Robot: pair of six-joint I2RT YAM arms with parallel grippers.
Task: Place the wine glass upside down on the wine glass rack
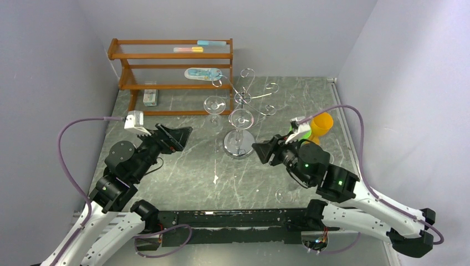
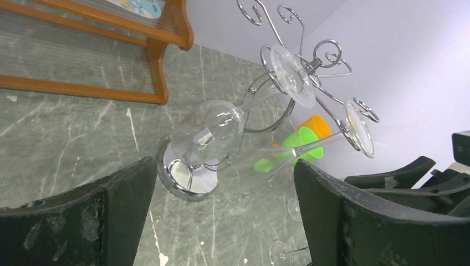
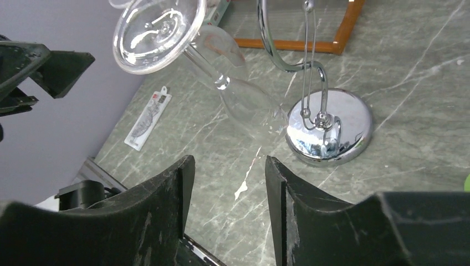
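Top view
- Racks: one wine glass rack (image 1: 239, 145) is standing mid-table. One wooden shelf (image 1: 172, 55) is sitting behind it, to the left.
- Glasses: you are looking at three. The wine glass (image 1: 241, 117) is hanging upside down from a curled arm by the pole. A second glass (image 1: 213, 105) is hanging to its left. A loose glass (image 1: 285, 195) is lying on the table by the right arm.
- Cups: one orange cup (image 1: 322, 125) and one green cup (image 1: 302, 133) are sitting behind the right arm.
- Grippers: the left gripper (image 1: 173, 137) and right gripper (image 1: 267, 151) are both pointing at the rack, apart from it.

Left wrist view
- Left gripper (image 2: 221, 205): its fingers are spread wide and holding nothing.
- Glasses: two are hanging bowl-down, the second glass (image 2: 208, 133) nearer and the wine glass (image 2: 359, 128) beyond it.

Right wrist view
- Right gripper (image 3: 228, 188): its fingers are standing apart with nothing between them.
- Wine glass (image 3: 249, 108): it is hanging foot-up just ahead of the fingertips, clear of them, with its bowl beside the rack's mirrored base (image 3: 354, 119).
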